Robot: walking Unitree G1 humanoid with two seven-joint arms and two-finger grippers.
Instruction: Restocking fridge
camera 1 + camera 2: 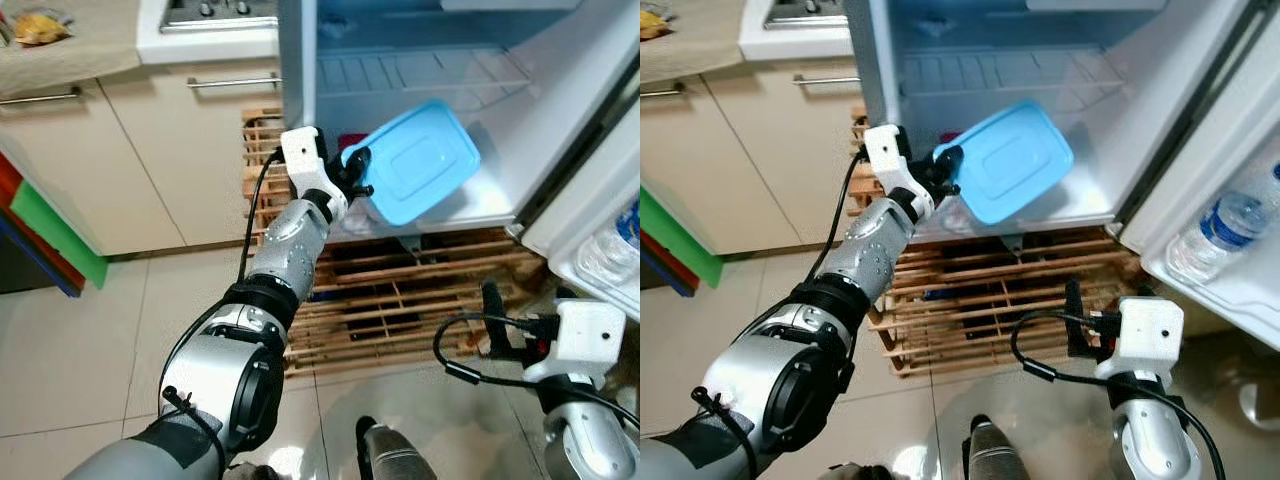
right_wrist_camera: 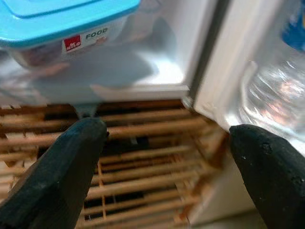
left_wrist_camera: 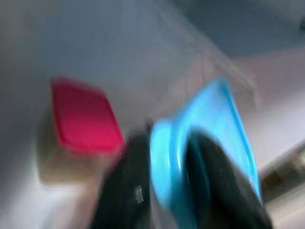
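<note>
Nearest, low on the right, the right hand (image 1: 1072, 318) hangs with its two black fingers spread wide, holding nothing, above the wooden pallet (image 1: 400, 300). Farther off, the left hand (image 1: 356, 172) is clamped on the left edge of a blue-lidded food container (image 1: 418, 160) at the fridge (image 1: 420, 60) opening, held nearly level, lid facing the camera, long axis slanting to the right. Its side label reads "FOOD". A water bottle (image 1: 1225, 225) stands in the door shelf.
</note>
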